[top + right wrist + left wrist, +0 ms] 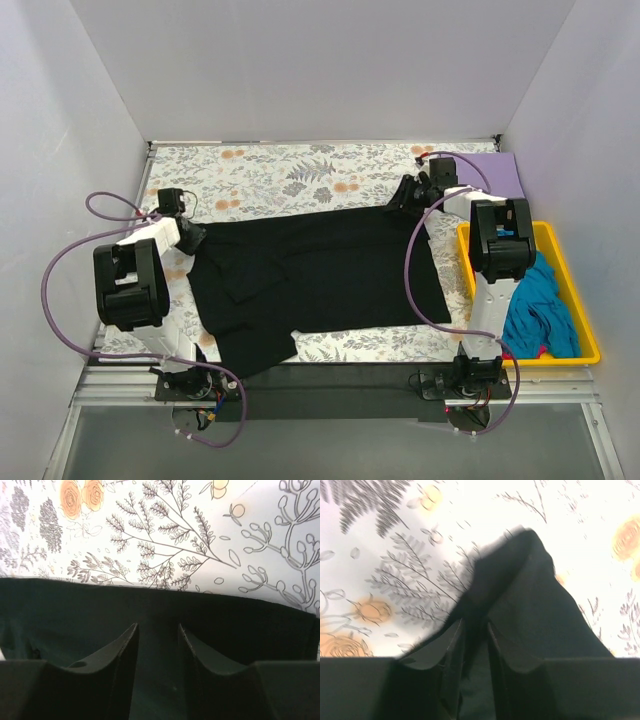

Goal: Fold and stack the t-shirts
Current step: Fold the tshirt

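Observation:
A black t-shirt (320,270) lies spread across the floral cloth, one sleeve hanging toward the near edge. My left gripper (192,238) is at the shirt's left end. In the left wrist view its fingers stand close together (475,622), with a gap still between them over the black cloth (535,595). My right gripper (405,197) sits at the shirt's far right corner. Seen from the right wrist, its jaws (157,625) stand apart over the flat black hem (75,610). A folded lavender t-shirt (497,172) rests at the back right.
A yellow tray (560,358) stands at the right beside the right arm. It holds a crumpled teal t-shirt (540,305) with a bit of pink cloth (541,352) under it. The grey-and-orange floral cloth (280,175) covers the table, with white walls around it.

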